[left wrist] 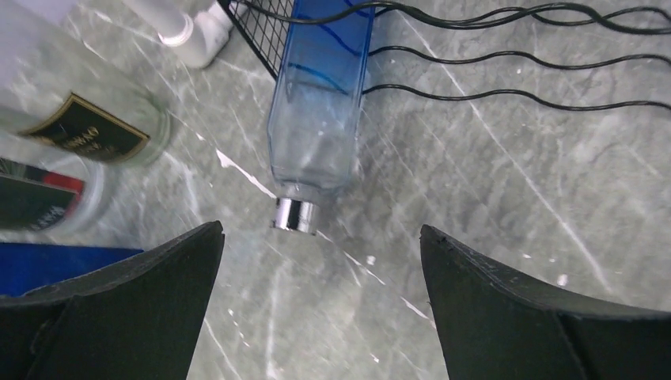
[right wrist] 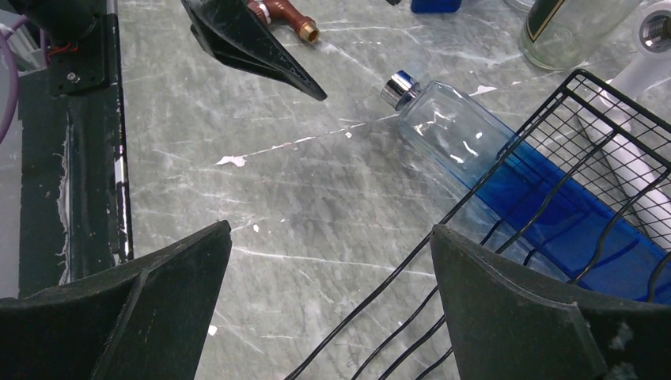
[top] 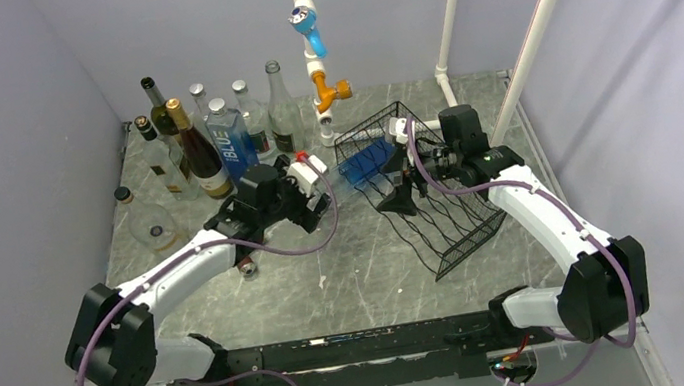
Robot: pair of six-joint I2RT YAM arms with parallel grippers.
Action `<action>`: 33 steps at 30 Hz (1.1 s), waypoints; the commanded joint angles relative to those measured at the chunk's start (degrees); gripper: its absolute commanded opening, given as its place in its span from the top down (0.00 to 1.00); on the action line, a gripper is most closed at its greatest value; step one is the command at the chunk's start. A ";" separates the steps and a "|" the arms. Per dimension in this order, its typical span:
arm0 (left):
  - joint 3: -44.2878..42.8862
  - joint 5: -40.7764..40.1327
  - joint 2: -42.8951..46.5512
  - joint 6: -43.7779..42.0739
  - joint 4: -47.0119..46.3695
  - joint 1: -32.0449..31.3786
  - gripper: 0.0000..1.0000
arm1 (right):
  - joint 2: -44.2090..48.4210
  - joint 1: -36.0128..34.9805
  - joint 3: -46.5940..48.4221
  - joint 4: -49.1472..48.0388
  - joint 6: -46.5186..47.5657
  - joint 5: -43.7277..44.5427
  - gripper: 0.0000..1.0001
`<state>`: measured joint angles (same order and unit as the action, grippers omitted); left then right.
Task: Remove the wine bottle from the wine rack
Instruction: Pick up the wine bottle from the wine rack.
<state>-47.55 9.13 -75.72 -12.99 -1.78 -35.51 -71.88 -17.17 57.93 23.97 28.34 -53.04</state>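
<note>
Poised at the reaching step, with left claw (left wrist: 320, 231) spread facing the wine bottle (left wrist: 320, 119), lying neck-out from the wine rack (top: 444, 229), and right claw (right wrist: 331, 229) spread above it; next, likely, pinch neck and pull clear.

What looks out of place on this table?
The blue wine bottle lies on its side, neck poking out of the black wine rack over the table, while the other bottles stand upright at the back left.

I read clear-to-blue square glass bottle (left wrist: 320, 111) as glossy, smooth; silver cap (left wrist: 294, 214) polished metal; black wire-mesh rack (top: 454, 228) thin metal wire, dark coated; grey marbled tabletop (left wrist: 506, 182) smooth.
</note>
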 commanded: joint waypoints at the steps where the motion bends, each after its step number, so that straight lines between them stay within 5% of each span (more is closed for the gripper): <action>1: 0.56 2.78 -2.66 -11.57 -8.60 -0.26 0.00 | 0.87 0.45 1.48 0.53 1.20 -1.54 0.00; 13: -11.15 3.76 -17.72 -15.89 -3.33 0.09 0.01 | 0.32 1.33 2.37 2.10 2.08 -1.10 0.00; 33: -19.85 3.14 -26.25 -14.78 -0.57 0.83 0.00 | 0.47 2.88 3.50 3.54 2.86 -1.10 0.00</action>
<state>-63.48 11.60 -100.64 -27.35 -3.55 -34.79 -71.99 -14.81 59.02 27.20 30.37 -53.01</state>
